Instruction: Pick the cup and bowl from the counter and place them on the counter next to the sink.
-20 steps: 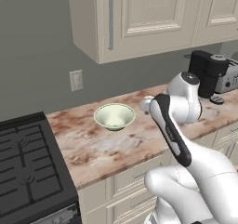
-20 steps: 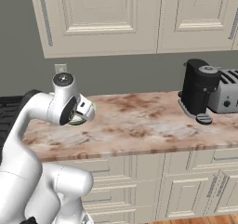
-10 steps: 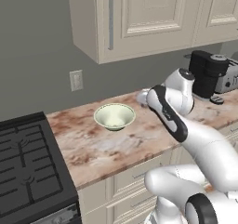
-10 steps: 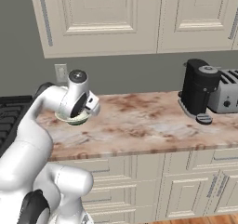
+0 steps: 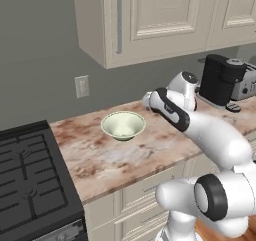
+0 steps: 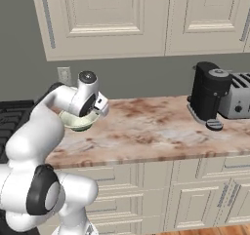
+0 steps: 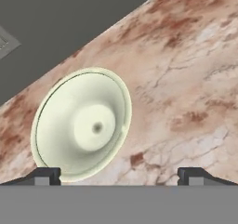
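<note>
Hovering hand (image 7: 119,174) right of bowl (image 7: 81,124)

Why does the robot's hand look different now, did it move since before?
Yes. In the right base view the hand has swung right, away from the stove and over the bowl. The bowl sits in the same place on the counter.

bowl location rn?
The bowl sits upright on the counter, between the stove and the open gripper, below the wall outlet.
</note>
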Robot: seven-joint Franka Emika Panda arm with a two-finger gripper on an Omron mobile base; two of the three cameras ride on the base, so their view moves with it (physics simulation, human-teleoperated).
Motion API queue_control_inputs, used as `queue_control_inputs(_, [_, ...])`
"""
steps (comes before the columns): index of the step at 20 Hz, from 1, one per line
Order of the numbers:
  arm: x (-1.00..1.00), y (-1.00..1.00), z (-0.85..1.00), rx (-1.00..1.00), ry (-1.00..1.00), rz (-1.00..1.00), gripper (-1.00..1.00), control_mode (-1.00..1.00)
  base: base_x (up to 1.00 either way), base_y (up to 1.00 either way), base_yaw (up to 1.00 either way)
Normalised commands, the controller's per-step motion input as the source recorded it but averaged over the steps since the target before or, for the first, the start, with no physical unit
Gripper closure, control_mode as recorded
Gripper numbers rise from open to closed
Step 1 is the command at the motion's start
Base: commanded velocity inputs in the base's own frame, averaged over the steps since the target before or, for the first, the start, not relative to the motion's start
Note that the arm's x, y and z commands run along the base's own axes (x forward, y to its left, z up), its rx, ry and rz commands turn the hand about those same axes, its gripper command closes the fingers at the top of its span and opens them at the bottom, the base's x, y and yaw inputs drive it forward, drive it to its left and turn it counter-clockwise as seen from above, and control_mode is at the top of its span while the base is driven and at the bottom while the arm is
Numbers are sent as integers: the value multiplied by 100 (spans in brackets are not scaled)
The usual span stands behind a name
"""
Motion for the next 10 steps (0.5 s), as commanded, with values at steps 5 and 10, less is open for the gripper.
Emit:
queue_control_inputs(5, [39,0,-37,3,0,0,-100,-100,0,0,0])
queue_control_inputs(10, [29,0,-41,4,0,0,-100,-100,0,0,0])
